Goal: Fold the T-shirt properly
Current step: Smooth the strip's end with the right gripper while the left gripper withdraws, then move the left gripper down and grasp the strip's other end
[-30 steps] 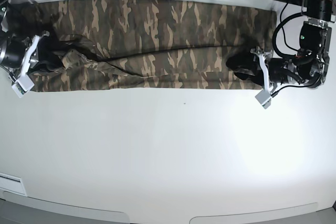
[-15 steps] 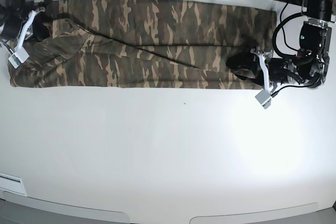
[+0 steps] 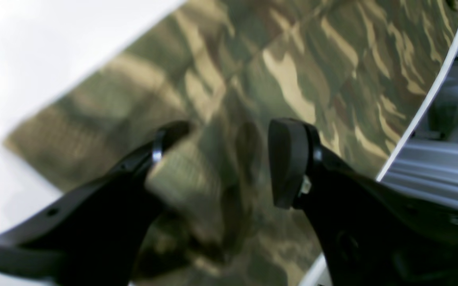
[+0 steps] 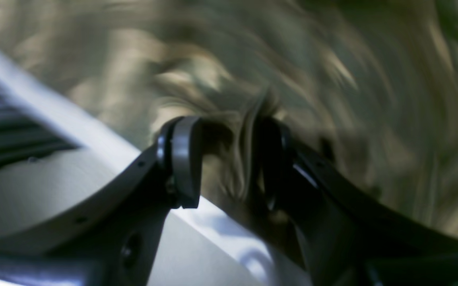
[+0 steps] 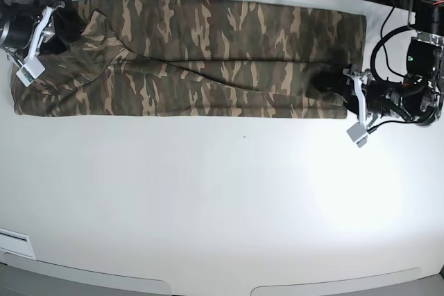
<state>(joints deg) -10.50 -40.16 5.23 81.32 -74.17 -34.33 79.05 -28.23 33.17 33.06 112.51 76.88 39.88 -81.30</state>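
Olive, brown and tan camouflage cloth forms the T-shirt (image 5: 208,39), laid as a long, folded strip along the far edge of the white tabletop (image 5: 222,192) and reaching toward both far corners. Slanting creases gather at its end on the base view's left; the opposite end lies flatter.

Left arm (image 5: 416,81): enters at the base view's right edge, its forearm low and nearly level, pointing inward over the shirt's end. The left hand (image 3: 227,153) is released, its fingers apart on either side of a raised ridge of fabric.

Right arm (image 5: 17,25): enters at the base view's upper left, reaching inward low over the creased end, near the far corner. The right hand (image 4: 229,159) is likewise unclenched, with a narrower gap between its fingers and a thin upright fold standing in it; the wrist view is blurred, and contact cannot be told.
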